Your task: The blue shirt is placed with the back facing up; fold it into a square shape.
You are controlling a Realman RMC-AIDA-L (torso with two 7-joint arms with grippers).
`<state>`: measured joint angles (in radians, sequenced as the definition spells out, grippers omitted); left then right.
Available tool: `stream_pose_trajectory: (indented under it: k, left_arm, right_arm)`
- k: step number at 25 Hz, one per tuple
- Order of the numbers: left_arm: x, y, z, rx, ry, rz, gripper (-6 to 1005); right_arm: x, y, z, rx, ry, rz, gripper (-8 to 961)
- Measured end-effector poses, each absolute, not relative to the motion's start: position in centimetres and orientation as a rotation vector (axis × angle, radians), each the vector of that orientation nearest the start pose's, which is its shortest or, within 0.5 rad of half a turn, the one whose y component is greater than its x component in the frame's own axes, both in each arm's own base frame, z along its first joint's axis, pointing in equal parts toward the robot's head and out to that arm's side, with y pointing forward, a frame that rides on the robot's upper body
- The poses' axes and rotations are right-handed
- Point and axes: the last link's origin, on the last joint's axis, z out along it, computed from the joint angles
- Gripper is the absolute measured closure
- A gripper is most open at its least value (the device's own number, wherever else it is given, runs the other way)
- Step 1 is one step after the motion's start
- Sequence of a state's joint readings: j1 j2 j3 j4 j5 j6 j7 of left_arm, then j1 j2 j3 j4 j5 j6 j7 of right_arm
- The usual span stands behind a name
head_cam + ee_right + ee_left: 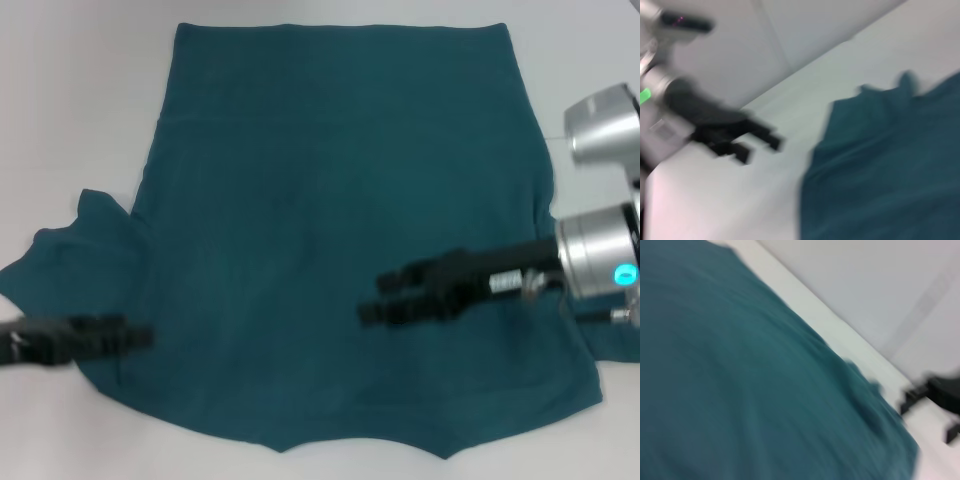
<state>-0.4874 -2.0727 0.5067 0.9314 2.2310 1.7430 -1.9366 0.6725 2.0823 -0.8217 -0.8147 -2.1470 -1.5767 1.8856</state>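
- The blue shirt point(340, 240) is lying flat on the white table point(70, 120), spread across most of the head view, its long axis running from the robot's side toward the far edge.
- Its left sleeve point(75, 255) is sticking out rumpled on the robot's left; the right sleeve is also sticking out, partly hidden by the right arm.
- The near edge, with its notched outline, is lying closest to the robot, and the straight edge is lying farthest away.
- The right gripper point(372, 297) is hovering over the shirt's near-right quarter, pointing toward the middle of the cloth; its fingers are looking wide apart with nothing between them.
- The left gripper point(140, 336) is reaching in just at the shirt's near-left edge, below the left sleeve; I cannot tell how its fingers are standing.
- The relation that is mattering: one unfolded sleeve is lying on the left side, so the left gripper is the nearer one, with the sleeve just beyond its tips and the shirt's body stretching away to its right.
- Judging from this, both sides are waiting to be folded inward across the long axis.
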Motion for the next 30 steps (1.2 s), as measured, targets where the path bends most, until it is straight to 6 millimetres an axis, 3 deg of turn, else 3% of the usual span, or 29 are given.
stream_pose_trajectory:
  k: [5, 9, 17, 30]
  left_arm:
    - [-29.3, 32.3, 8.1, -2.312, -1.495, -0.735, 266]
    - [-30.3, 33.2, 9.1, -2.074, -1.731, -0.804, 265]
    - [-32.0, 34.6, 8.7, -1.849, -1.867, -0.876, 264]
    - [-32.4, 34.4, 8.7, -1.819, -1.875, -0.894, 265]
  right_arm:
    - [21.2, 39.3, 2.4, -2.539, 1.377, 0.515, 207]
    - [20.8, 41.1, 4.4, -2.405, 1.549, 0.528, 207]
    - [20.6, 43.9, 7.5, -2.185, 1.627, 0.602, 207]
    - [21.2, 43.5, 6.7, -2.199, 1.669, 0.543, 207]
